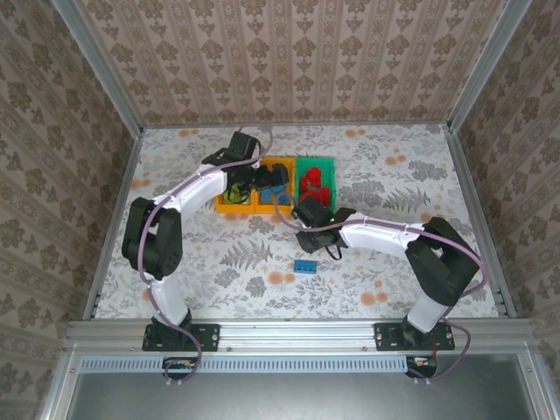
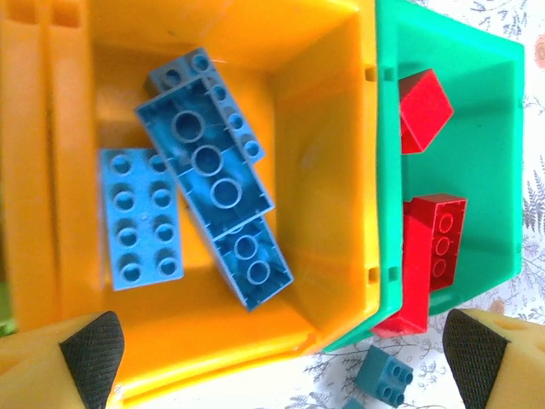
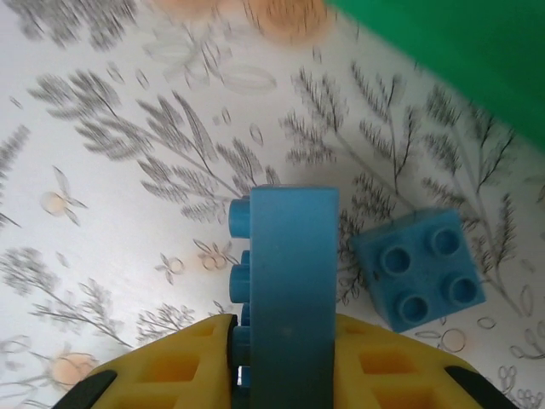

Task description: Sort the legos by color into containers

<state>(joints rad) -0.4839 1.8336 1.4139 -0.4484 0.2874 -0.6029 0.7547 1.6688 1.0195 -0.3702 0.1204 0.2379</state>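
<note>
My right gripper [image 3: 285, 362] is shut on a blue lego brick [image 3: 289, 264] that stands on edge just above the floral table, studs to the left. A small blue four-stud brick [image 3: 419, 268] lies right beside it. My left gripper [image 2: 281, 358] hangs open over an orange container [image 2: 332, 170] that holds several blue bricks [image 2: 204, 158]. The green container [image 2: 485, 170] next to it holds red bricks [image 2: 434, 243]. From above, the right gripper [image 1: 306, 213] sits just in front of the green container [image 1: 315, 161], and the left gripper [image 1: 262, 179] is over the orange containers [image 1: 234, 207].
A lone blue brick [image 1: 305, 266] lies on the table in front of the bins. A small dark blue brick [image 2: 385, 373] rests by the near corner of the green bin. Patterned walls and a metal frame [image 1: 114, 87] enclose the table.
</note>
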